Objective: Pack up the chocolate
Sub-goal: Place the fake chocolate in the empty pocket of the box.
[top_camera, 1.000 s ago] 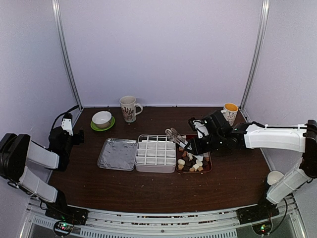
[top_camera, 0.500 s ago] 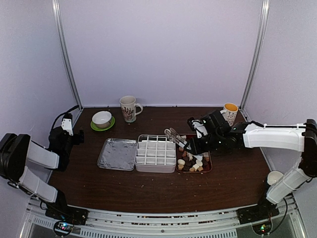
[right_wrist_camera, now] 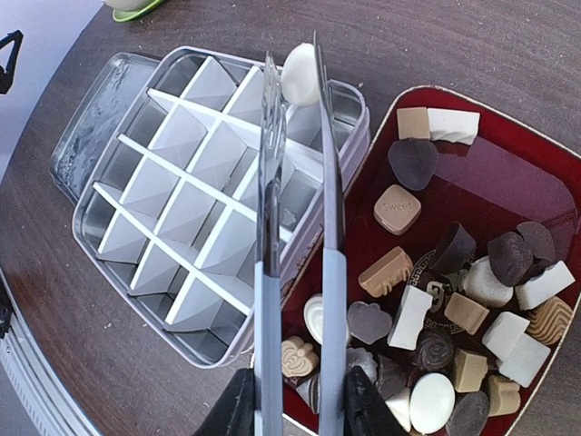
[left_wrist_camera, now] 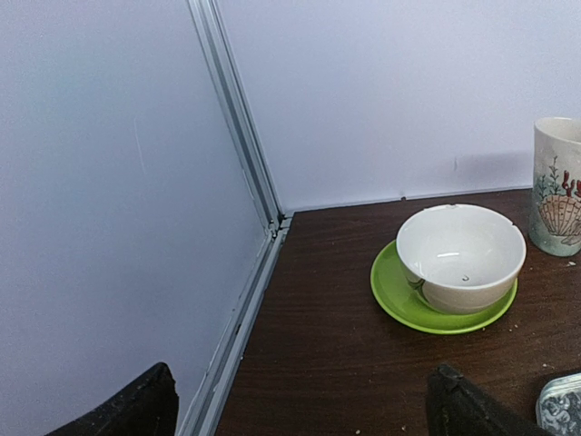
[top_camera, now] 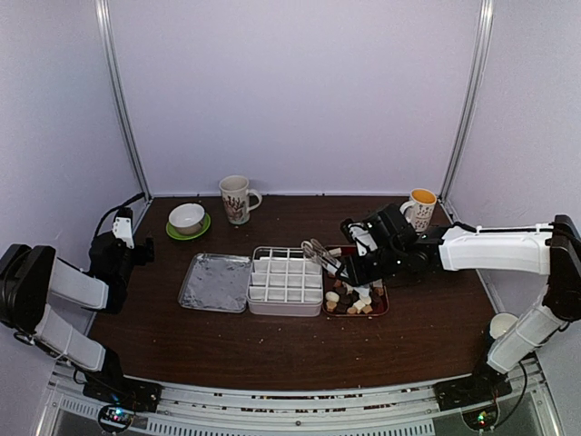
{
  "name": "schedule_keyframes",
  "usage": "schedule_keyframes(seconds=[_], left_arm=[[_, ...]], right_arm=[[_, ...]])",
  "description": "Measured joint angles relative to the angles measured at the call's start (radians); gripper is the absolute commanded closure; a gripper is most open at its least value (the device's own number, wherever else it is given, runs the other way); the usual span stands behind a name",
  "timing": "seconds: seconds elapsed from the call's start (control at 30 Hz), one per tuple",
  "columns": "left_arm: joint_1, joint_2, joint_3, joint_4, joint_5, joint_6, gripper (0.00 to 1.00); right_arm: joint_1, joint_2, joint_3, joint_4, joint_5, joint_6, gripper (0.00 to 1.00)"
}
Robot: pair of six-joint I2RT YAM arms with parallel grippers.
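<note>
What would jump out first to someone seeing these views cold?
The metal tongs clamped in the right pincer, with a white chocolate round pinched at their tips over the white-divided tin. Beside the tin, the dark red tray holds a jumble of brown, tan and white pieces. The left pincer hangs open far left, by a white bowl on a green saucer.

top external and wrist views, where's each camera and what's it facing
Top external: above and behind the bases, facing the dark brown table; both arms show.
Left wrist: open left gripper at bottom; faces a white bowl on green saucer.
Right wrist: right gripper holding metal tongs, over a white gridded tin.
Top external shares bowl, tongs, tin.
</note>
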Motion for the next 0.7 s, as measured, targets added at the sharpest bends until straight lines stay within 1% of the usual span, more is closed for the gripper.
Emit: schedule_keyframes(seconds=[0.37,0.7], left_arm=[[0.0,0.0,0.0,0.0,0.0,0.0,0.02],[0.0,0.0,0.0,0.0,0.0,0.0,0.02]], right_arm=[[0.0,-0.001,0.01,-0.016,0.016,0.0,0.76],[0.0,-0.043,0.001,-0.021,0.027,0.003,0.71]])
